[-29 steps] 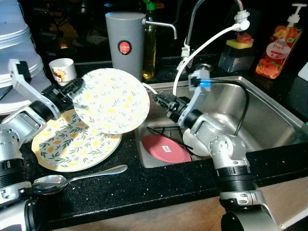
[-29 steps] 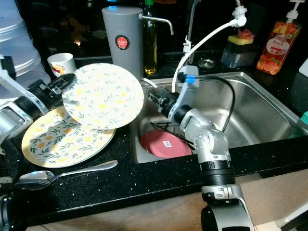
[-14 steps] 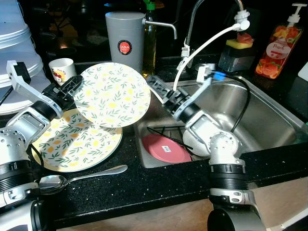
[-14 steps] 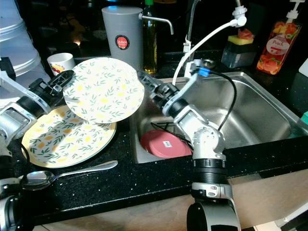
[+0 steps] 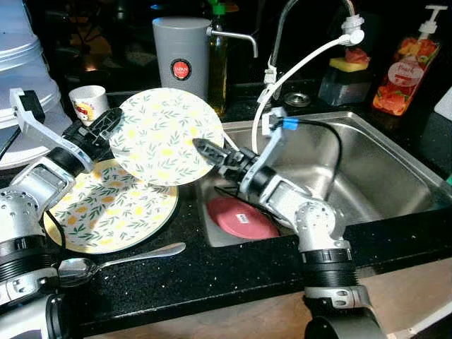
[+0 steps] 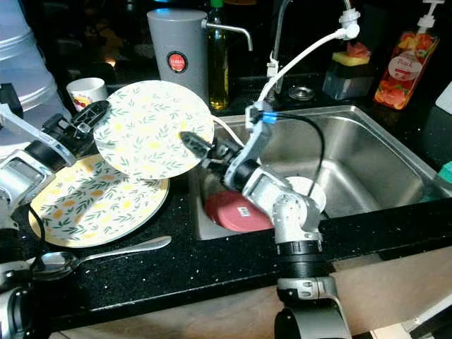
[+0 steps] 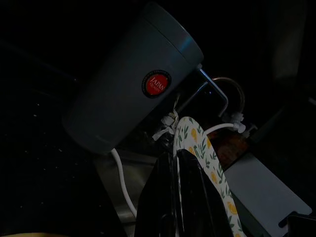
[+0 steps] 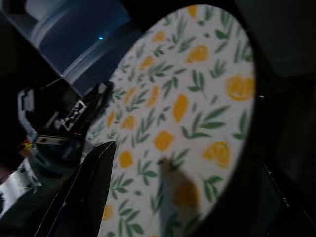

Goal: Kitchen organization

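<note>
A small floral plate [image 5: 166,138] hangs tilted above the counter, with my left gripper [image 5: 111,128] shut on its left rim. Under it a larger floral plate [image 5: 106,212] lies flat on the black counter. My right gripper [image 5: 203,149] reaches over from the sink side, open, its tips at the small plate's right edge. In the right wrist view the plate's patterned face [image 8: 182,108] sits between the spread fingers [image 8: 84,197]. The left wrist view looks along the shut fingers [image 7: 173,197] at the plate's rim [image 7: 210,163].
A pink plate [image 5: 240,217] lies in the steel sink [image 5: 381,162]. A spoon [image 5: 120,258] rests near the counter's front edge. Behind stand a grey canister [image 5: 182,60], an oil bottle [image 5: 217,63], a small cup [image 5: 88,102], a soap bottle [image 5: 401,67] and the faucet hose [image 5: 296,67].
My right gripper has moved a little left, over the small plate's right edge. The left gripper has raised the plate slightly.
</note>
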Controlling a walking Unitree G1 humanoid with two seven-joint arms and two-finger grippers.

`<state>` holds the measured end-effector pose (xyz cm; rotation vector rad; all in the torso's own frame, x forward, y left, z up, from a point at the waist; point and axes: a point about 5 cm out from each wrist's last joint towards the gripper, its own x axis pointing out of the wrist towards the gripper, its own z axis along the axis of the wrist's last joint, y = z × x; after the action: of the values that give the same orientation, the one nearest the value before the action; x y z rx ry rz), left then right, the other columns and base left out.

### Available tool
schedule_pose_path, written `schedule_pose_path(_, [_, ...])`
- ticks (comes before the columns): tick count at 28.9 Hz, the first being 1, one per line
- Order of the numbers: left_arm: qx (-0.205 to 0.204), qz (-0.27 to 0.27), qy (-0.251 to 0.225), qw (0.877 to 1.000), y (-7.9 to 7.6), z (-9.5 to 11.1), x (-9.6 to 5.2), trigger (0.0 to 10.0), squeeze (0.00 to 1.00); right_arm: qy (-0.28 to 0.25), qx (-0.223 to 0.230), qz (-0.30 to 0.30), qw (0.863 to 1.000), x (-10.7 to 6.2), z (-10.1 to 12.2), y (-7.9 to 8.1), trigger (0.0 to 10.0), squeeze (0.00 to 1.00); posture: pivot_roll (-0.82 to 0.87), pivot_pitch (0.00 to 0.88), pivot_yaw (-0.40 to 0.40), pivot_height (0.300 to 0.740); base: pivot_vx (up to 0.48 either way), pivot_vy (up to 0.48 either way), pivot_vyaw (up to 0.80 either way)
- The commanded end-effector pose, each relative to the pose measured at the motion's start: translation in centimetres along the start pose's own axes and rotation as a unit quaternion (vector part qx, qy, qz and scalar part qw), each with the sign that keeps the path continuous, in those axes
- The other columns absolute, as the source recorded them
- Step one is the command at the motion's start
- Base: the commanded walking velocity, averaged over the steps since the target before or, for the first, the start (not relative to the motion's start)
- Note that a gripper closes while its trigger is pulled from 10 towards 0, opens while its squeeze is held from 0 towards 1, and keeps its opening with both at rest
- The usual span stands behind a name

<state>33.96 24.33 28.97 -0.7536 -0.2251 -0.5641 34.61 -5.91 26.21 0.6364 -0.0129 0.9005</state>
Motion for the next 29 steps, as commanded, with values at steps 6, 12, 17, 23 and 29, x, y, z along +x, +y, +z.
schedule_pose_path(6, [0.002,-0.015,0.004,1.0,-0.5,-0.3,0.4,0.0,0.0,-0.004,0.029,0.031,0.999,-0.1,-0.1,0.8,0.0,0.0,0.07,0.052,0.021,0.74,0.0,0.0,0.0])
schedule_pose_path(12, [0.01,-0.012,0.013,1.0,-0.6,-0.6,0.5,0.0,0.0,-0.023,0.043,0.037,0.998,-0.2,0.6,0.8,0.0,0.0,0.07,0.049,0.021,0.74,0.0,0.0,0.0])
schedule_pose_path(17, [0.019,-0.003,0.017,1.0,-0.5,-0.7,0.6,0.0,0.0,-0.035,0.057,0.041,0.997,-0.3,0.9,0.7,0.0,0.0,0.07,0.051,0.021,0.74,0.0,0.0,0.0])
schedule_pose_path(23, [0.047,0.015,0.033,0.998,-0.2,-1.0,0.5,3.7,0.0,-0.051,0.073,0.041,0.995,-0.4,1.3,0.6,0.0,0.0,0.07,0.054,0.021,0.74,0.0,0.0,0.0])
schedule_pose_path(29, [0.117,0.082,0.018,0.99,0.9,-0.6,1.1,10.0,1.0,-0.099,0.083,-0.015,0.992,-1.0,2.7,-1.3,0.0,0.0,0.07,0.059,0.025,0.74,0.0,0.0,0.0])
